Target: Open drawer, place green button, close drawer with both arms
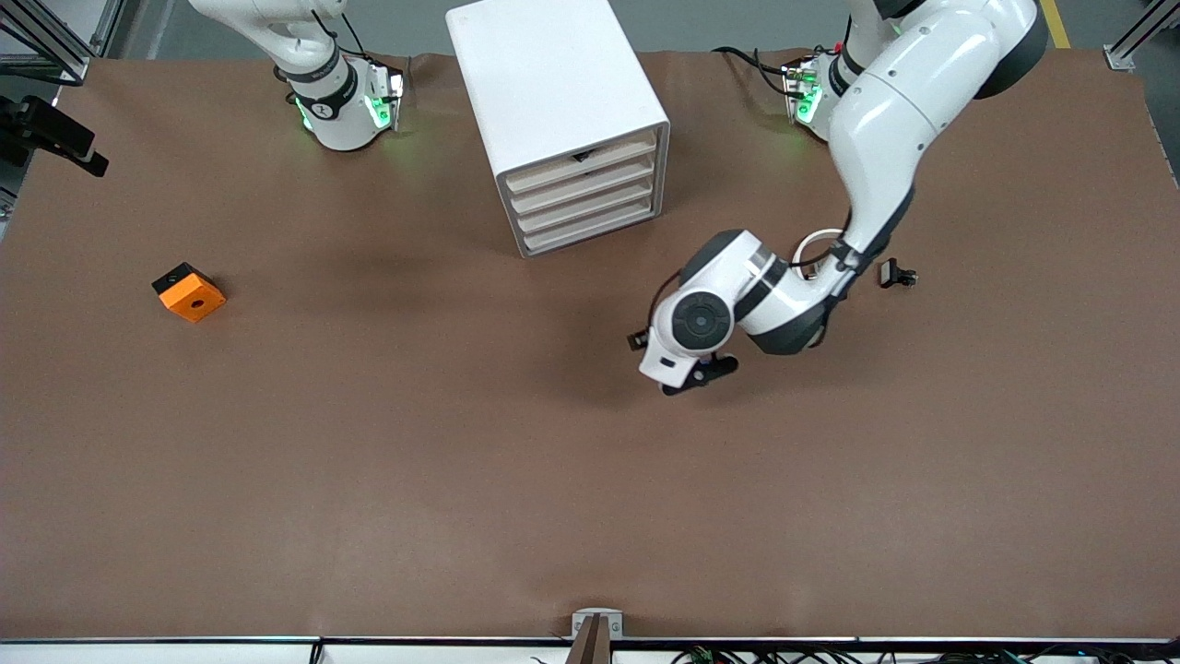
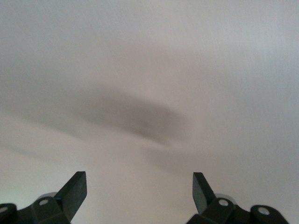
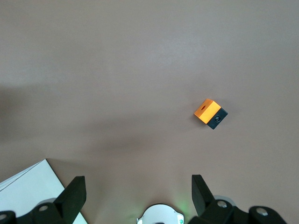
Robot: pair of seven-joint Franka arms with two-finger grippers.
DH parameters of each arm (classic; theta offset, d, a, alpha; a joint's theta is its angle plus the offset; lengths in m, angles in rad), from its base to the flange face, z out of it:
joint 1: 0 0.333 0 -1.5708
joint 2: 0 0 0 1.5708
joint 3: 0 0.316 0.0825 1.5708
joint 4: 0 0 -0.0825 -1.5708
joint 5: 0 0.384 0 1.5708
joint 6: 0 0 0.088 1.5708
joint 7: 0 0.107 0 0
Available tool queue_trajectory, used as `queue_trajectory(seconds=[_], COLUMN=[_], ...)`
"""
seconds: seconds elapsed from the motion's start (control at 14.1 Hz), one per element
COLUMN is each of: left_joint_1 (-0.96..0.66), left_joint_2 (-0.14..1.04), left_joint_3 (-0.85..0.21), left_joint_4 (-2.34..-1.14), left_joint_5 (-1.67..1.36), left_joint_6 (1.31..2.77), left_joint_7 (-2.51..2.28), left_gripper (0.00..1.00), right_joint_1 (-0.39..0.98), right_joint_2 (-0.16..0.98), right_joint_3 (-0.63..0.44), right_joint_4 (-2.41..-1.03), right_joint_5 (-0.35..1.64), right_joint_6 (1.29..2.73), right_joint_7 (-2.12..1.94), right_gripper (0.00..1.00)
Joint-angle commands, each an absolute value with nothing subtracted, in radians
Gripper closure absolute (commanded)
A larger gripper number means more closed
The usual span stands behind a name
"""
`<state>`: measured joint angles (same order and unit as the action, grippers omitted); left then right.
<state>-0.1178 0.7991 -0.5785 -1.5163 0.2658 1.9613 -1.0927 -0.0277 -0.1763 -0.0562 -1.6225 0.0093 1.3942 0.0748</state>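
Observation:
The white cabinet [image 1: 553, 83] stands between the two arm bases, with four shallow drawers stacked in its front. The lower drawers [image 1: 586, 224] are pushed in, and the top one shows a small dark gap. The button does not show in any view. My left gripper [image 1: 701, 375] [image 2: 140, 179] hangs low over bare table nearer to the front camera than the cabinet; it is open, with only tabletop between its fingers. My right gripper [image 3: 138, 183] is open and empty, high above its own base [image 3: 159, 215]; its fingers show at the left edge of the front view.
An orange cube with a hole [image 1: 189, 291] [image 3: 208, 110] lies toward the right arm's end of the table. A white ring [image 1: 816, 247] and a small black piece [image 1: 896, 274] lie beside the left arm's forearm. A cabinet corner [image 3: 28, 191] shows in the right wrist view.

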Motion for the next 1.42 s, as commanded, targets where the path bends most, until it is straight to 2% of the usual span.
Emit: queue_trajectory(seconds=[0.0,0.64,0.85,1.07,1.35], left_joint_1=[-0.055,0.110,0.184,0.184,0.020], left_joint_2=[0.738,0.540,0.485,0.428,0.328], left_joint_3=[-0.577,-0.581,-0.583,-0.562,-0.300], left_joint_4=[-1.522,-1.529,-1.542,-1.555,-1.571], left_joint_5=[0.301,0.295,0.282,0.262,0.135], left_joint_6=[1.910,1.697,1.680,1.631,1.609], left_joint_7=[-1.030,-0.645,-0.513,-0.407,-0.267], left_gripper=[0.00,0.00,0.00,0.00,0.00], right_joint_1=[-0.021,-0.025,-0.025,-0.028,-0.032], right_joint_2=[-0.206,-0.207,-0.210,-0.230,-0.229], right_joint_3=[-0.051,-0.038,-0.038,-0.035,-0.035], right_joint_4=[-1.654,-1.654,-1.655,-1.686,-1.681], right_joint_5=[-0.006,0.017,0.017,0.018,0.026], right_joint_6=[1.408,1.414,1.405,1.410,1.404], right_joint_7=[0.104,0.176,0.176,0.172,0.117], right_gripper=[0.00,0.00,0.00,0.00,0.00])
